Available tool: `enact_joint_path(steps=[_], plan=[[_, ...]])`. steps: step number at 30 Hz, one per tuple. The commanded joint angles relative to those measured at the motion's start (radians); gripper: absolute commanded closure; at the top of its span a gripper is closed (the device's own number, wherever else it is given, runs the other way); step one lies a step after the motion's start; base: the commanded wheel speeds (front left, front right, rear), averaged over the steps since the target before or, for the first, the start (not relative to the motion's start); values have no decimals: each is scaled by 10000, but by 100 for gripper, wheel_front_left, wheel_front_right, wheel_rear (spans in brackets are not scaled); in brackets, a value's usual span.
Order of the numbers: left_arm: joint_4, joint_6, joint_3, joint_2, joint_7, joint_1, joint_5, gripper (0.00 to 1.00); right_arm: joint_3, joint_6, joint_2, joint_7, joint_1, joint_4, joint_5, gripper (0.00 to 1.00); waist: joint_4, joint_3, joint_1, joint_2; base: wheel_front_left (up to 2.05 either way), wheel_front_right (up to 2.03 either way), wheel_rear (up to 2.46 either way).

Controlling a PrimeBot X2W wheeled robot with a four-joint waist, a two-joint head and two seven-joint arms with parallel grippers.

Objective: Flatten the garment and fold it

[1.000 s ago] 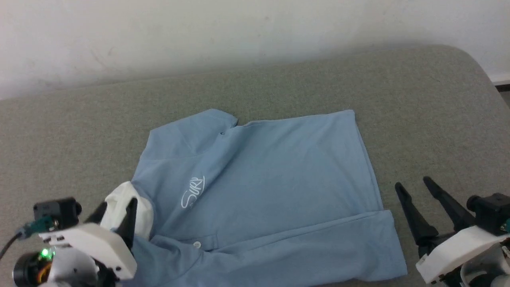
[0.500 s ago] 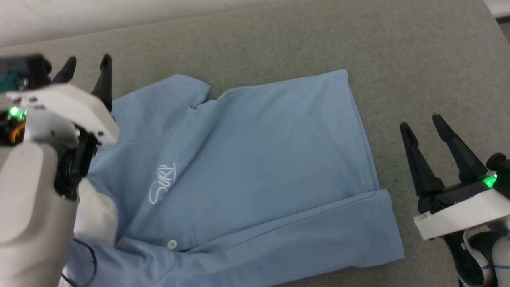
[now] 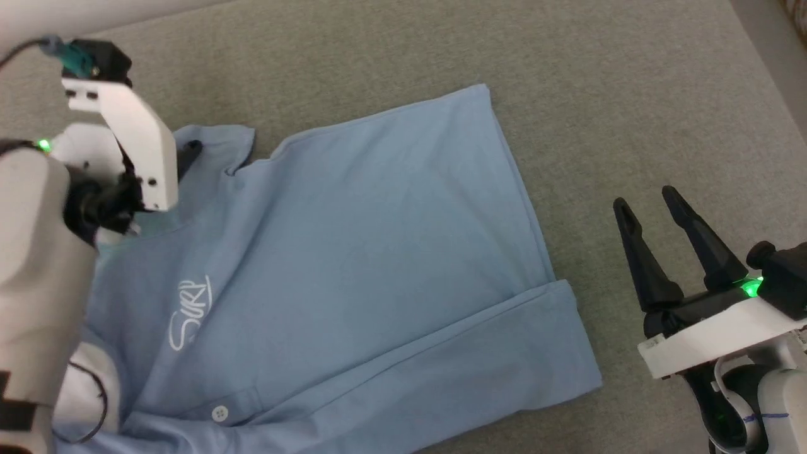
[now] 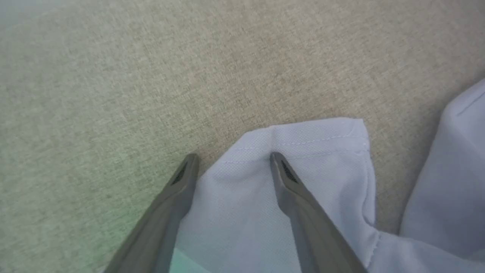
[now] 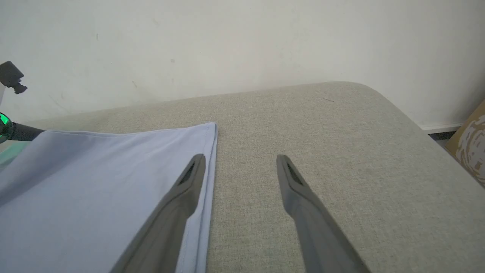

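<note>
**Left tool open over a sleeve end; right tool open and empty off to the side.**

The left tool's two long dark fingers stand spread and grip nothing. One tip is over the stitched cuff of the short blue sleeve, the other just past the cuff's edge over the grey-green woven surface. Outward from that tool the garment, a soft light blue polo shirt with white cursive chest lettering and a small white button, lies spread on the surface, a long band folded over along its robot-side edge. The right tool hangs near the hem, apart from the cloth. The likely failure is a closing pinch that catches only the cuff's top layer or misses the edge, so the sleeve slips free. A hard pull could also drag the body askew and raise new wrinkles.
</note>
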Motion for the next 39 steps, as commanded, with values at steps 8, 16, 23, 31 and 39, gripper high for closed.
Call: enact_joint_path(steps=[8,16,23,31,39], plan=[[550,84,-459,31,2076,353,-391,100,207,-7,-196,127,-634,537,721,0,-71,220,4,0,0,0,0],[3,593,-3,-212,639,271,-385,100,1149,-7,-792,1099,-3210,2922,2373,0,493,236,4,0,0,0,0],[-1094,494,104,-774,-428,-118,-456,100,2251,-7,-1375,2837,-5934,5524,3610,0,1660,714,4,0,0,0,0],[-1915,271,-275,-1136,-989,-366,-191,100,3433,-7,-1712,4686,-7721,7788,4683,0,2537,1087,4,0,0,0,0],[-2003,-37,-154,-1161,-1589,-341,-419,100,4408,-7,-2166,6563,-8102,8718,5092,100,2678,897,4,0,0,0,0]])
